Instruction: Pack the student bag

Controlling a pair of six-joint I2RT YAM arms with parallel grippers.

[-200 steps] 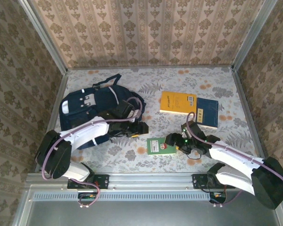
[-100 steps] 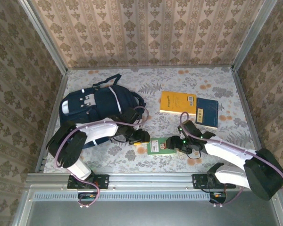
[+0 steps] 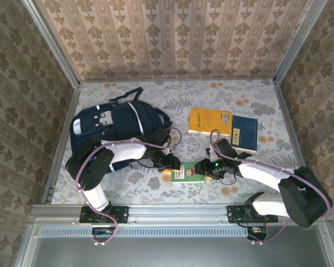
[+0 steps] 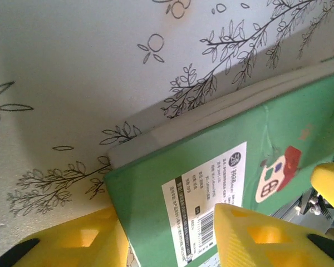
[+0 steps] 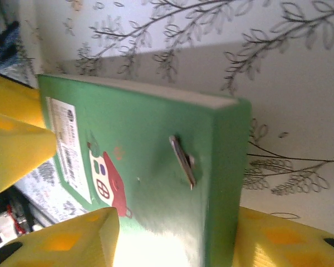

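The student bag point(image 3: 108, 125), dark navy with white stripes, lies at the table's back left. A green book point(image 3: 189, 172) with a white label and a red house picture lies at front centre. My left gripper point(image 3: 171, 168) is at its left end and my right gripper point(image 3: 203, 168) at its right end. In the left wrist view the green book point(image 4: 211, 178) runs between the yellow fingers point(image 4: 72, 239) of the left gripper point(image 4: 164, 222). In the right wrist view the book's spine end point(image 5: 156, 167) sits between the right gripper's point(image 5: 178, 222) fingers point(image 5: 289, 239). Whether either pair presses the book is unclear.
A yellow book point(image 3: 210, 121) and a navy book point(image 3: 244, 132) lie side by side at the back right. Patterned walls and metal rails point(image 3: 64, 139) close in the floral table point(image 3: 156, 100). Bare cloth lies between the bag and the books.
The left arm swung from the bag's front down to the green book's left end. The right gripper moved in on its right end. Both pairs of jaws have narrowed around the book.
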